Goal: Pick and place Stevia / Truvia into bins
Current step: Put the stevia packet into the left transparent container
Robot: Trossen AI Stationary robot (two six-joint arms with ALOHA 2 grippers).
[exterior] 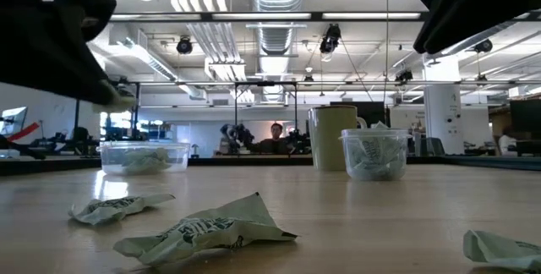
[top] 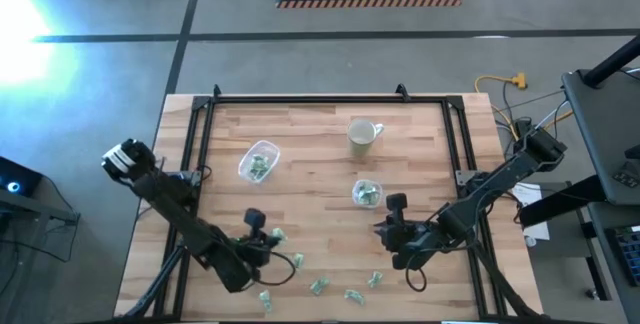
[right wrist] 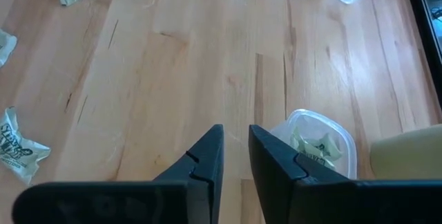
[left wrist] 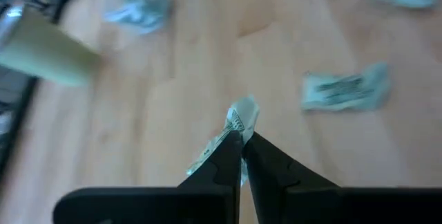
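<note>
From above, the left hand [top: 268, 244] sits at about seven o'clock on the wooden counter [top: 310, 154], and its own wrist camera shows what it does: its fingers [left wrist: 228, 158] are clenched on a crumpled sweetener packet [left wrist: 238, 120], lifted clear of the boards, with another packet [left wrist: 344, 90] lying flat nearby. The overhead picture also shows the packet at those fingertips, and it alone gives the whole layout: the wide clear bin [top: 259, 161] at about ten o'clock, the pale mug [top: 362, 137] near twelve, the small clear cup [top: 366, 193] close to the centre, and loose packets [top: 320, 285] scattered along the near edge around six o'clock. The table-height camera shows the side walls: the wide bin [exterior: 144, 156] holds a shallow layer of packets, the cup [exterior: 374, 153] holds several standing against its wall, and the mug [exterior: 328, 139] stands just behind the cup. It also shows the packets' look up close: wrinkled packets [exterior: 205, 232], white paper with green print, bent and creased. The right hand [top: 385, 230] hangs at about five o'clock, just on the near side of the cup; its wrist camera shows its fingers [right wrist: 207, 158] slightly parted with nothing between them, above bare wood beside the cup [right wrist: 319, 143].
</note>
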